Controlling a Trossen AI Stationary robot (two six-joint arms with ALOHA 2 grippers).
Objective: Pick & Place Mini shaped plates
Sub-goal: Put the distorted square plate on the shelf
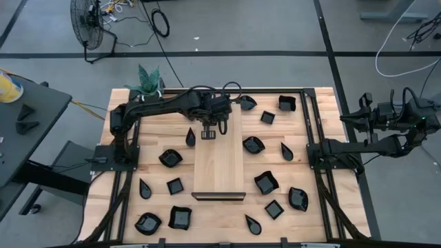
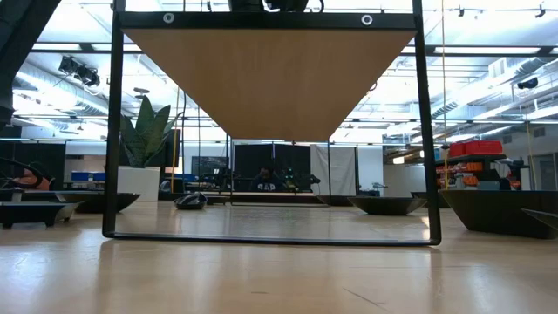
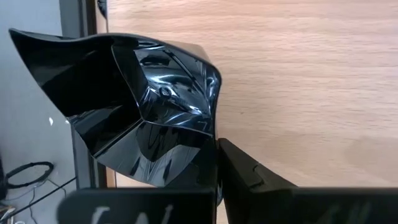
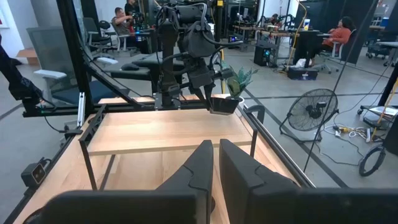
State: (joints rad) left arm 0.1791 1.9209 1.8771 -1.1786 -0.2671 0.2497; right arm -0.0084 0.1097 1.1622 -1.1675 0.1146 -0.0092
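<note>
The dark left arm reaches rightward over the table's far middle, its left gripper (image 1: 208, 133) clamped tight and pointing down, while the dark right arm waits folded off the table's right edge, right gripper (image 4: 215, 163) nearly closed.

No words, numbers or signs can be read on anything here (some far-off shelves in the room are too small to make out)

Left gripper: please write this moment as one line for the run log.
left gripper: shut on black dish, above the wooden board | right gripper: shut, empty, parked at the table's right side | other dishes: scattered on table
</note>
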